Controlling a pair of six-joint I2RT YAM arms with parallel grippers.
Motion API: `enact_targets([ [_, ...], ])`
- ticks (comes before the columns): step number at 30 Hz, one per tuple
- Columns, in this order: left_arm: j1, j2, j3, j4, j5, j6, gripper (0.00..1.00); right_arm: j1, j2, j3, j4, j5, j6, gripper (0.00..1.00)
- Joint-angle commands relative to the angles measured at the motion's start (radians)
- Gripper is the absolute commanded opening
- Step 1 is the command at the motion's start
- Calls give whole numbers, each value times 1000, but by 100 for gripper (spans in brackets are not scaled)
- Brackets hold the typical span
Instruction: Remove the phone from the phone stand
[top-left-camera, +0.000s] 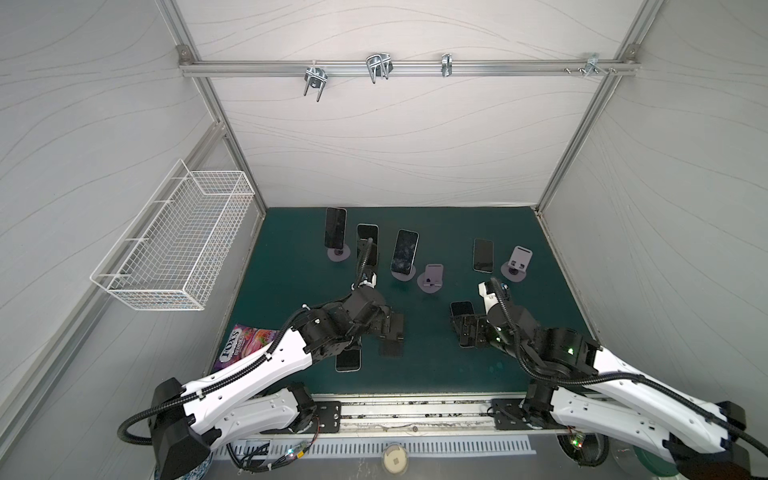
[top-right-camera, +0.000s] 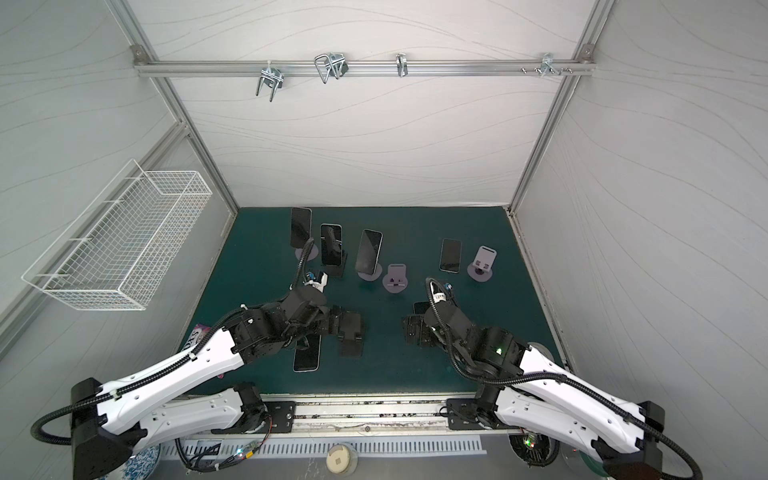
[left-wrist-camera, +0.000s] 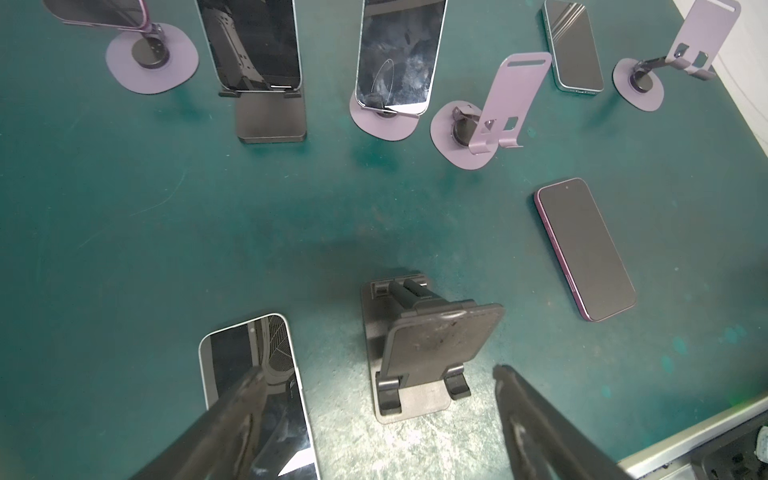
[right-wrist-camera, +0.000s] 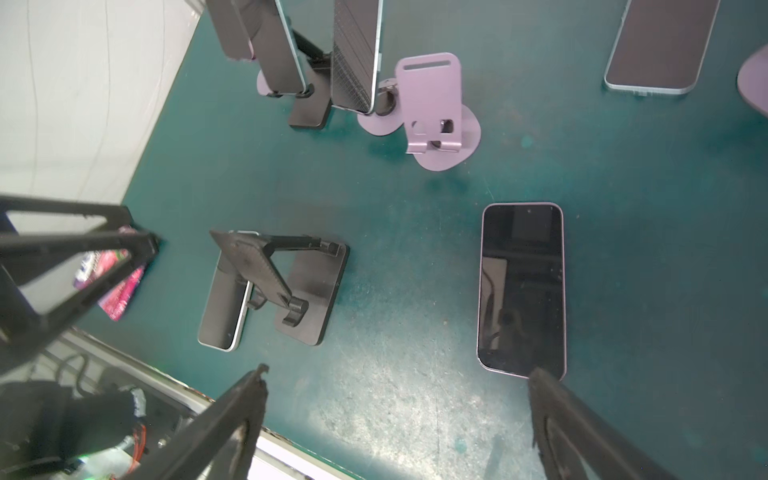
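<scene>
Three phones lean on stands at the back left: one (top-left-camera: 335, 227) on a purple stand, one (top-left-camera: 367, 243) on a black stand (left-wrist-camera: 272, 120), one (top-left-camera: 404, 251) on a purple stand. My left gripper (left-wrist-camera: 380, 372) is open, its fingers on either side of an empty black stand (left-wrist-camera: 432, 345); one finger (left-wrist-camera: 249, 399) hangs over a white-edged phone (left-wrist-camera: 249, 365) lying flat. My right gripper (right-wrist-camera: 399, 370) is open over bare mat, with a purple phone (right-wrist-camera: 521, 286) lying flat by one fingertip.
Two empty purple stands (top-left-camera: 432, 277) (top-left-camera: 517, 262) stand mid-right, with a flat phone (top-left-camera: 483, 255) between them. A candy packet (top-left-camera: 245, 345) lies at the front left. A wire basket (top-left-camera: 174, 245) hangs on the left wall. Walls close the green mat (top-left-camera: 540, 332) on three sides.
</scene>
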Motion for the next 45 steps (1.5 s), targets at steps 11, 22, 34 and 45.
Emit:
enact_targets([
  [11,-13,12,-23,62,-45,67,88,-46,54,13,70,-76,-34,99],
  [22,-14,44,-35,67,-24,35,88,-46,136,56,69,-150,-43,99],
  [34,-13,133,-12,88,48,35,88,-46,180,25,125,-170,-28,96],
  [45,-14,148,-16,118,65,24,88,-46,204,14,144,-186,-26,96],
])
